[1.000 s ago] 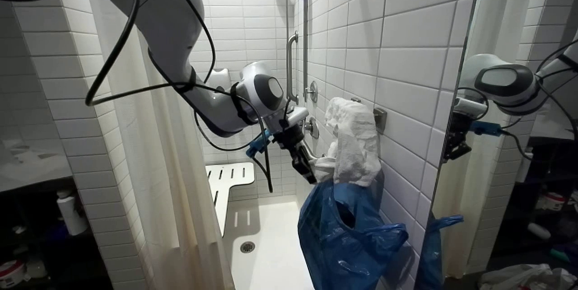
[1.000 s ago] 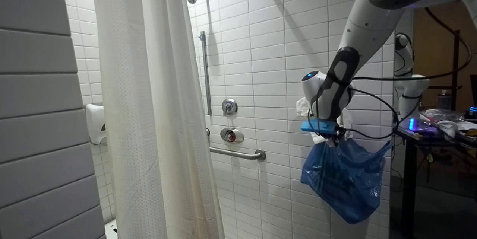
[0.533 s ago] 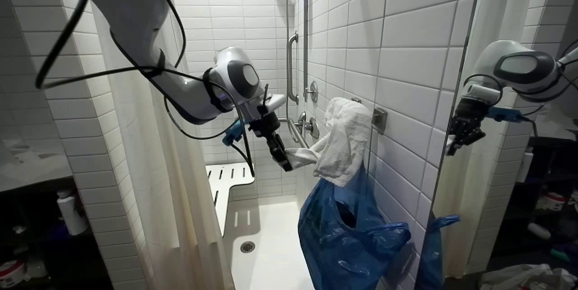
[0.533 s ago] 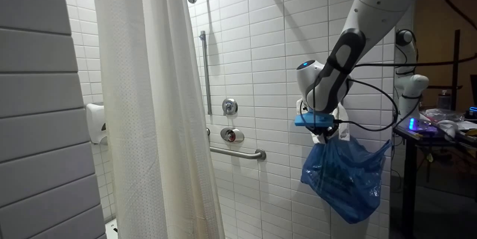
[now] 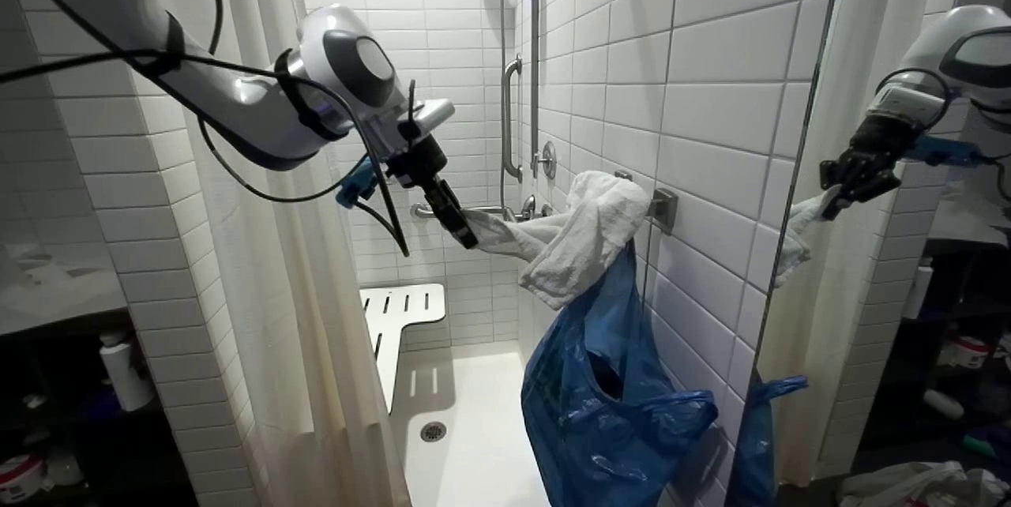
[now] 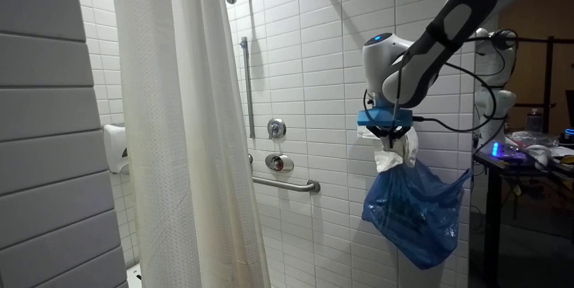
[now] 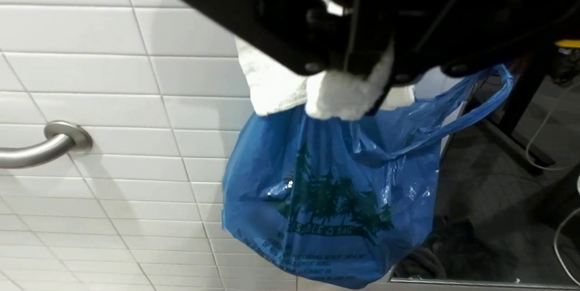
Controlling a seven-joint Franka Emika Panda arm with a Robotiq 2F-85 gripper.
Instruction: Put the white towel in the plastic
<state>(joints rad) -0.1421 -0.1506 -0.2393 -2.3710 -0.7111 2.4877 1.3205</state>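
Note:
The white towel [image 5: 588, 234] hangs over a wall hook or bar at its top. One corner is stretched out to my gripper [image 5: 466, 237], which is shut on it. The towel also shows in an exterior view [image 6: 388, 161], partly behind the gripper [image 6: 390, 140]. In the wrist view the towel [image 7: 342, 96] hangs below the dark gripper [image 7: 362, 66], which hides much of it. The blue plastic bag [image 5: 624, 428] hangs on the wall under the towel. It also shows in an exterior view [image 6: 415, 216] and in the wrist view [image 7: 331, 200]. The towel's lower edge overlaps the bag's top.
A tiled wall [image 5: 727, 128] stands right beside the towel, with a metal bracket [image 5: 665, 211] and a mirror [image 5: 877, 333]. A grab bar [image 6: 287, 185], a shower curtain [image 5: 308, 317] and a white seat [image 5: 403, 309] are nearby. A cluttered desk [image 6: 529, 162] stands beyond.
My gripper has moved up and away from the wall with the towel's corner in it. The towel is pulled out sideways, and its lower edge has risen. The bag has barely moved.

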